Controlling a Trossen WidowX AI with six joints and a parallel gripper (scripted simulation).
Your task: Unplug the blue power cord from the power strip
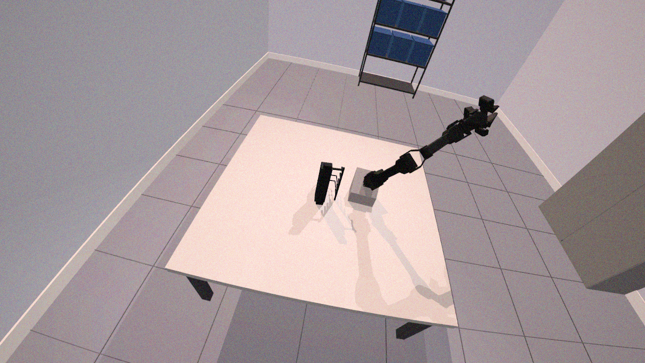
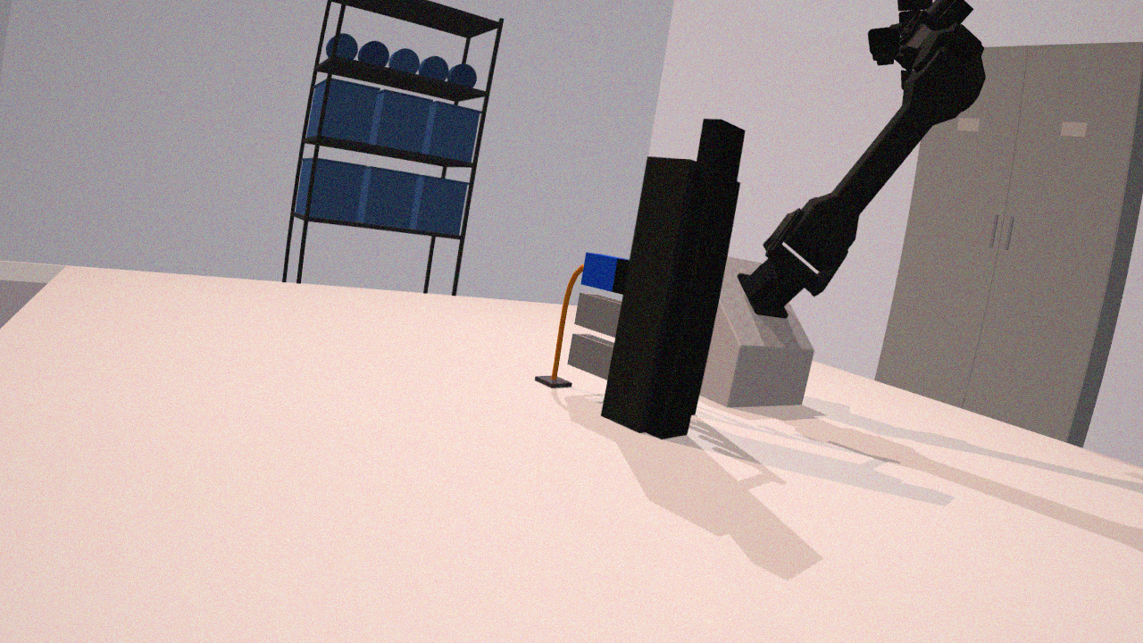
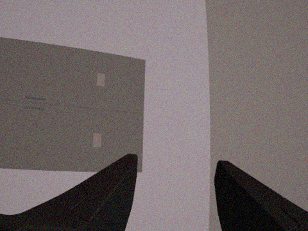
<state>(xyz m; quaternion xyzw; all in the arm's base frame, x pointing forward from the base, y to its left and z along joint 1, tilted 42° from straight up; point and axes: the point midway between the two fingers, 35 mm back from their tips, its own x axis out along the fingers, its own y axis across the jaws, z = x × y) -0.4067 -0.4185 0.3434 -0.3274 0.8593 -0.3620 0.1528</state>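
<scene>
The worktop looks matt and smooth to its edges; the tool looks matt black.

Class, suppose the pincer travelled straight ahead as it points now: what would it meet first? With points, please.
Probably the pale wall (image 3: 176, 96), seen between the pincer's (image 1: 495, 112) (image 3: 176, 158) fingertips; nothing shows nearer there, though depth is hard to judge.
</scene>
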